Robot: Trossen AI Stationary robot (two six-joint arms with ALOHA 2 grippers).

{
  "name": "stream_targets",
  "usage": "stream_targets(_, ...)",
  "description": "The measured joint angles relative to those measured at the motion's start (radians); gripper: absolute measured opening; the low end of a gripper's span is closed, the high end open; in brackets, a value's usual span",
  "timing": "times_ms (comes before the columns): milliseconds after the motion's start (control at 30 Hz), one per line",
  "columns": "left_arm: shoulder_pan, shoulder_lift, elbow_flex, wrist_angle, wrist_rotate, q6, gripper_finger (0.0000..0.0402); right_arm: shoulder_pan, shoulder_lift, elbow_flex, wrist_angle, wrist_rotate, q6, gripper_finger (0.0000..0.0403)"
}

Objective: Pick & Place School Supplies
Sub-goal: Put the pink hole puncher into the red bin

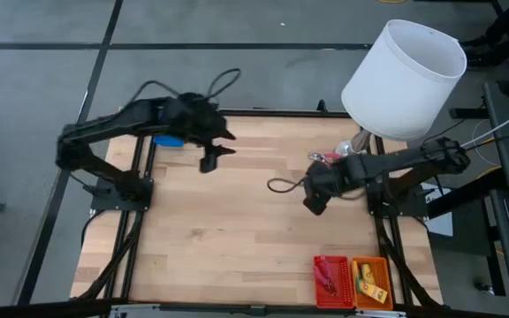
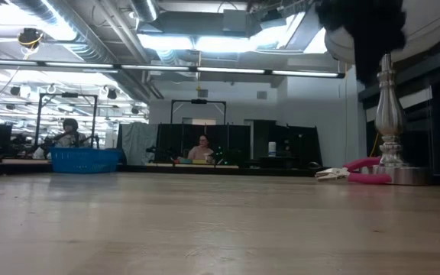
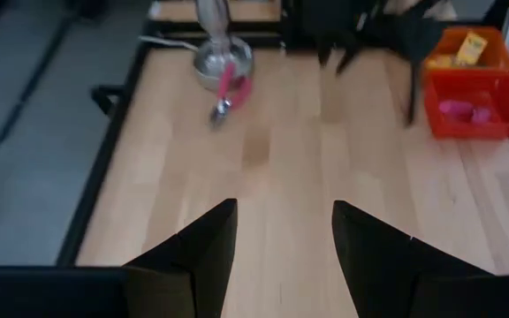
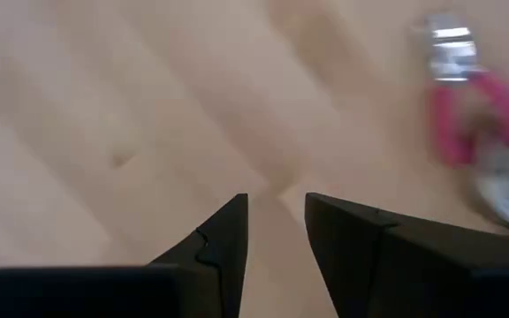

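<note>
Take the lamp base (image 2: 392, 173) as your landmark; everything below is placed against it.

Your left gripper (image 1: 212, 159) hangs over the far part of the desk (image 1: 237, 238), well apart from the lamp base and just beside the blue tray (image 1: 168, 140). Its fingers (image 3: 197, 256) are partly open with nothing between them, and this arm looks to be waiting.

Your right gripper (image 1: 312, 203) is the one at work. It sits near the lamp base, on the side toward the middle of the desk, with its fingers (image 4: 224, 238) parted narrowly and empty. You appear to be in the reach step, closing on the next item.

That item is the red-handled pliers (image 1: 325, 157), lying flat on the desk and touching or just beside the lamp base, the metal tip pointing away from it in the low view. In the right wrist view the pliers (image 4: 467, 115) lie off to one side of the fingers, not between them.

Your next move calls for swinging the right gripper toward the lamp base, lining the fingers across the handles and widening them before descending. Mind the lamp while you do it.

Beyond the lamp base, near the front edge, the red tray (image 1: 330, 281) already holds a red tool and the orange tray (image 1: 371, 281) holds yellow packets.
</note>
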Motion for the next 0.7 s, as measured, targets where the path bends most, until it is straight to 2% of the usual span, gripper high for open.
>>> stream_targets(67,-0.050,-0.037,0.000,-0.002,-0.063,-0.030,0.0183,-0.069,-0.005,-0.054,0.067,-0.102,-0.118,0.0113)
stream_targets(133,-0.104,-0.063,0.000,-0.007,-0.130,-0.062,0.0183,-0.126,0.010,-0.074,0.055,-0.166,-0.244,0.0107)
stream_targets(300,-0.226,-0.083,0.000,-0.008,-0.274,-0.161,0.0182,-0.196,0.108,-0.050,0.007,-0.208,-0.577,0.0091)
stream_targets(400,-0.291,-0.082,0.000,-0.010,-0.334,-0.220,0.0182,-0.213,0.199,-0.006,-0.108,-0.166,-0.764,0.0089)
stream_targets(500,-0.353,-0.078,0.000,-0.013,-0.399,-0.268,0.0182,-0.233,0.295,0.032,-0.226,-0.075,-0.889,0.0088)
stream_targets(633,-0.418,-0.078,0.000,-0.012,-0.493,-0.319,0.0182,-0.273,0.397,0.054,-0.292,0.020,-0.949,0.0088)
stream_targets(700,-0.444,-0.078,0.000,-0.012,-0.525,-0.338,0.0182,-0.300,0.421,0.057,-0.291,0.029,-0.950,0.0088)
